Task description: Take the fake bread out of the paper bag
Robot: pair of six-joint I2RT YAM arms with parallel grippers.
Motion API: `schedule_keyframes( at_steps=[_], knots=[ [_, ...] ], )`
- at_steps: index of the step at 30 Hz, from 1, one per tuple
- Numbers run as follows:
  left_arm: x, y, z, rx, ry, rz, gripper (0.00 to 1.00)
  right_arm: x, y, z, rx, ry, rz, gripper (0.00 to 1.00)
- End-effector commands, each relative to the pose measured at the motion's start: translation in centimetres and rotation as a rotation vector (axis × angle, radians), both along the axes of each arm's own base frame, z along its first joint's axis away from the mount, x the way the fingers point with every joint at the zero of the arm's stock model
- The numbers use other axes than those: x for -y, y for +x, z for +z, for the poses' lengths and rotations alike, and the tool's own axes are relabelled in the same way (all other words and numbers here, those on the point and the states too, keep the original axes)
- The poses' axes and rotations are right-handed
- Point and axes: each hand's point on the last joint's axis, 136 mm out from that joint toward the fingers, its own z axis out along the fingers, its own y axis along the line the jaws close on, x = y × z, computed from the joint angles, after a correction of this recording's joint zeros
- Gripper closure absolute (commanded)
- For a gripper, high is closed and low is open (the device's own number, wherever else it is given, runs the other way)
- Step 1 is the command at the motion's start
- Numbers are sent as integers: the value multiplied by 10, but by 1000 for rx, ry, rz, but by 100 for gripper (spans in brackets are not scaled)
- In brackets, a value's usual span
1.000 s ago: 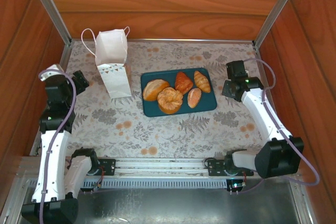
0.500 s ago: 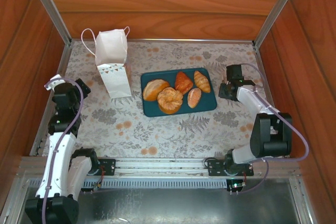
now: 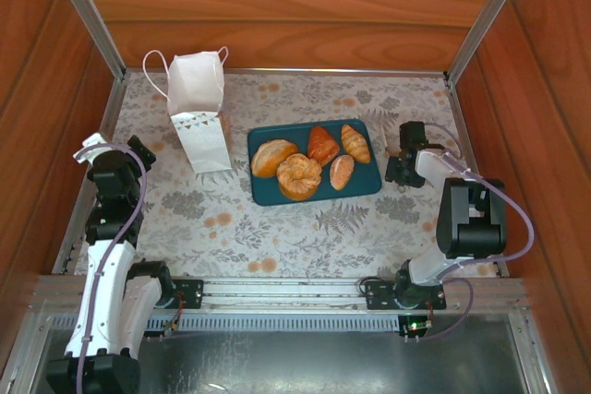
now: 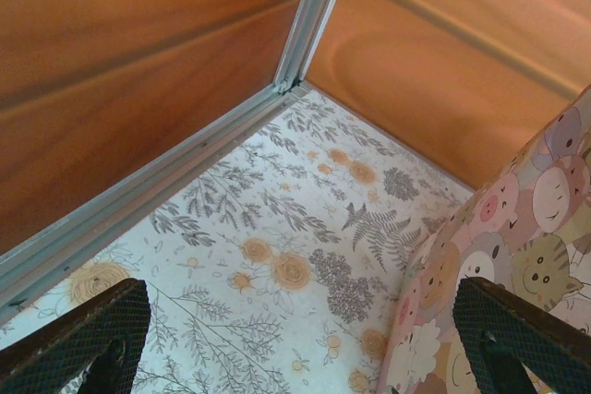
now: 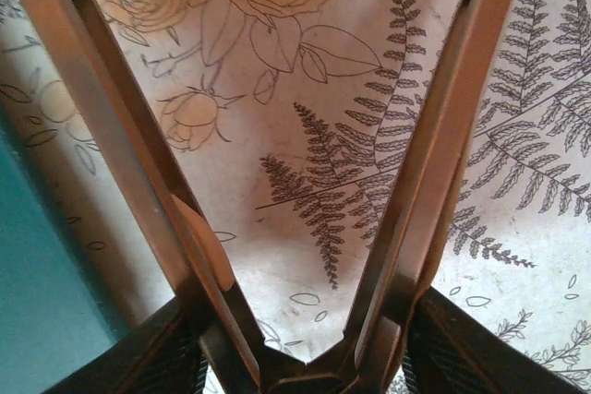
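The white paper bag [image 3: 199, 126] stands upright at the back left, handles up. Several glossy golden pieces of fake bread [image 3: 298, 176] lie on the dark teal tray [image 3: 365, 182] in the middle. My left gripper [image 3: 138, 150] is held high, left of the bag, open and empty. In the left wrist view its fingers [image 4: 83, 339] stand wide apart, and a paper wall printed with cartoon animals [image 4: 517, 228] rises beside the right one. My right gripper [image 3: 400, 169] is just off the tray's right end. It holds brown tongs that spread in a V over bare cloth, with the tray edge [image 5: 37, 283] at the left.
A floral cloth [image 3: 277, 228] covers the table. Wooden walls [image 3: 277, 6] and metal corner posts [image 3: 88, 16] close in the back and both sides. A metal rail [image 3: 277, 292] runs along the near edge between the arm bases.
The right arm folded down and its gripper sank to the cloth beside the tray's right end, its jaws opening. The left gripper drew back a little toward the near edge.
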Motion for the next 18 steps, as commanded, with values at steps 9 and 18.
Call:
schedule_keyframes(
  at_steps=[9, 18],
  knots=[
    [-4, 1, 8, 28, 1, 21, 10, 14, -13, -8, -33, -36, -62, 34],
    [-5, -1, -1, -7, 22, 15, 10, 23, -16, 58, 155, -61, -121, 0]
  ],
)
